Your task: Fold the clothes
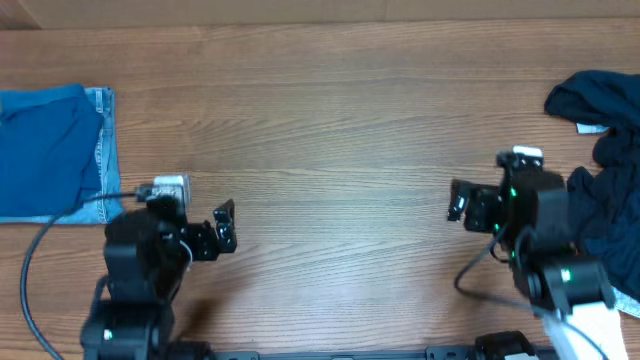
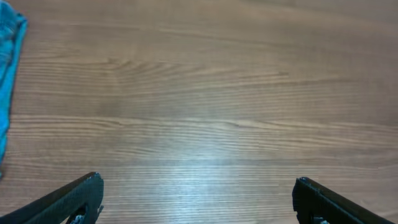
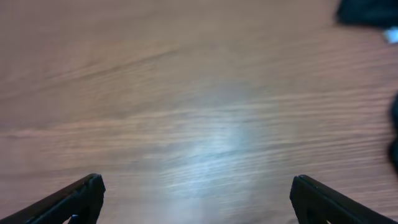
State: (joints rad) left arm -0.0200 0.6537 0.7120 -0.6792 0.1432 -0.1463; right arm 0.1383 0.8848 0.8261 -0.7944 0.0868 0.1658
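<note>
A folded bright blue garment (image 1: 48,150) lies at the table's far left on light-blue denim (image 1: 104,140); its edge shows in the left wrist view (image 2: 9,68). A crumpled pile of dark navy clothes (image 1: 605,150) sits at the far right, partly under the right arm, and its dark edge shows in the right wrist view (image 3: 367,12). My left gripper (image 1: 226,228) stands open over bare wood, right of the blue garment. My right gripper (image 1: 457,200) is open too, left of the navy pile. Both hold nothing.
A black cable (image 1: 45,250) runs from the left arm across the wooden table (image 1: 330,130). A white label (image 1: 590,127) shows on the navy pile. Bare wood lies between the two grippers.
</note>
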